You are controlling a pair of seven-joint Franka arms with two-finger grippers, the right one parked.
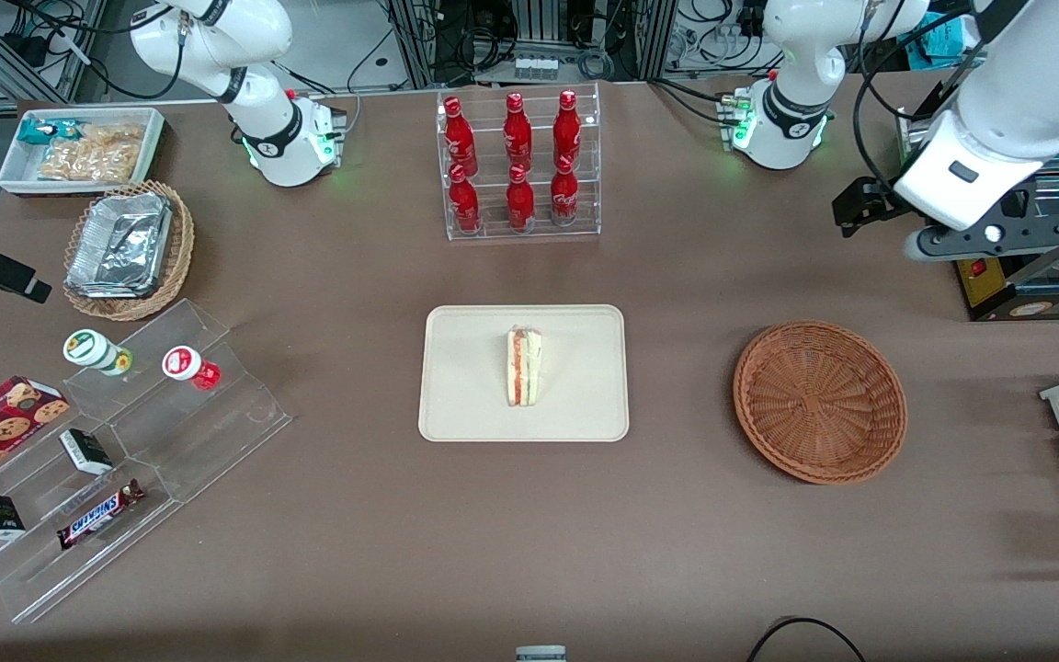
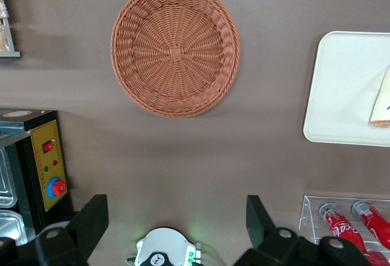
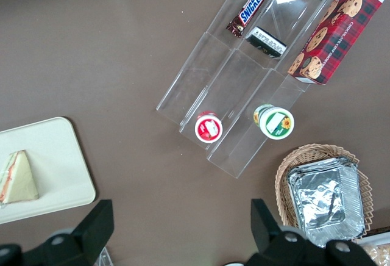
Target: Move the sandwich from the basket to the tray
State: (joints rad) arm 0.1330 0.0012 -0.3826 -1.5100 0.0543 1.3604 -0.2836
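Now 1 sandwich on tray; 1 basket; gripper raised, wide open, holding nothing.

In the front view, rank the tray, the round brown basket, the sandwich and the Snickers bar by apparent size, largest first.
1. Tray, slightly ahead of the basket.
2. Basket, now empty.
3. Sandwich, lying on the tray.
4. Snickers bar: about as long as the sandwich but thinner, so close.
The hand hangs open, above the table beside the basket.
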